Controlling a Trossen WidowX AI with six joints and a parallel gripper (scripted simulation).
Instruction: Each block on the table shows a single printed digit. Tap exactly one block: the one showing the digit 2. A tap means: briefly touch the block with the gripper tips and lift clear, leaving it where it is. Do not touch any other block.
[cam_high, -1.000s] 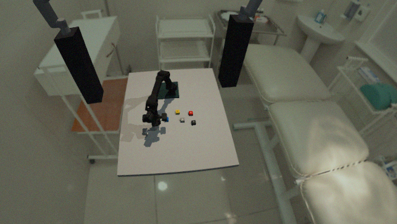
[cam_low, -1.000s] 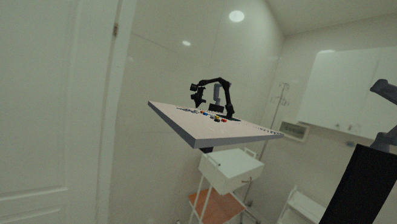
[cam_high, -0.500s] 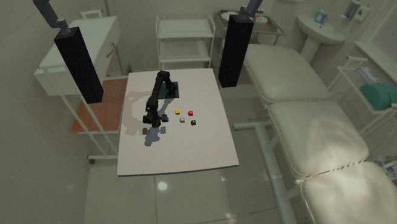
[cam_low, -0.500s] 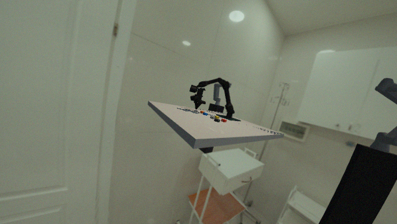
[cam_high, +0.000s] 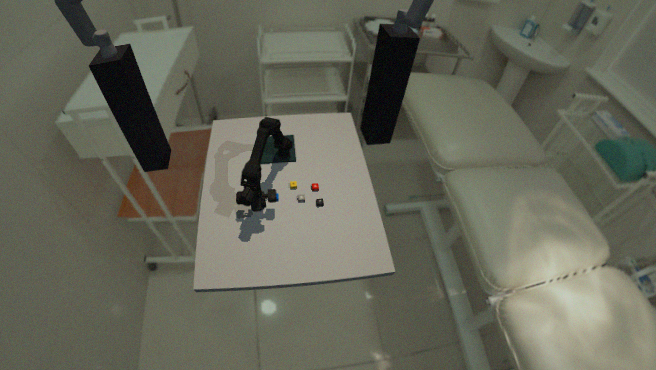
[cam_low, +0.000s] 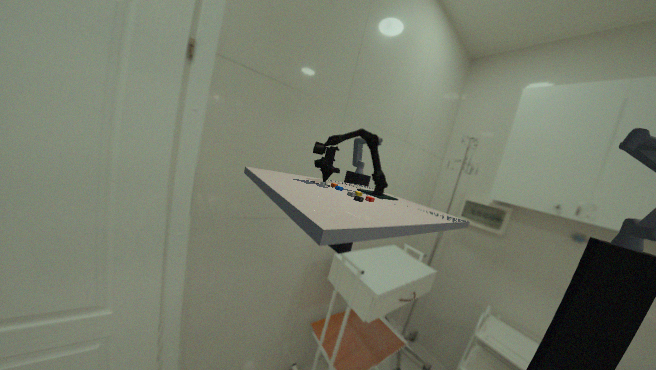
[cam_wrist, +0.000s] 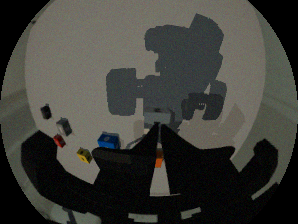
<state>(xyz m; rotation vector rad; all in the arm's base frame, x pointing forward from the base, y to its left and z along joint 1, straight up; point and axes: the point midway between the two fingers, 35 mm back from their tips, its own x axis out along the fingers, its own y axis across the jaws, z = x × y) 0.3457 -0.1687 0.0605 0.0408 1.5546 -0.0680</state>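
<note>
One arm (cam_high: 251, 165) bends down over the table (cam_high: 310, 250), pincer (cam_high: 256, 204) closed on nothing beside the blue block (cam_high: 273, 196)

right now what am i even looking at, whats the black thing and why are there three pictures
The black thing is a robot arm fixed to a white table. At its end is a two-fingered tool for pinching things.

The three pictures show the same moment. One looks down from above, one looks from the side of the room, and the round one comes from a camera on the arm's wrist, looking past the tool.

Small coloured blocks lie on the table: blue, yellow, red, white, black and, in the round view, orange. Their printed digits are too small to read.

The tool points down beside the blue block. It is shut and holds nothing.
</note>
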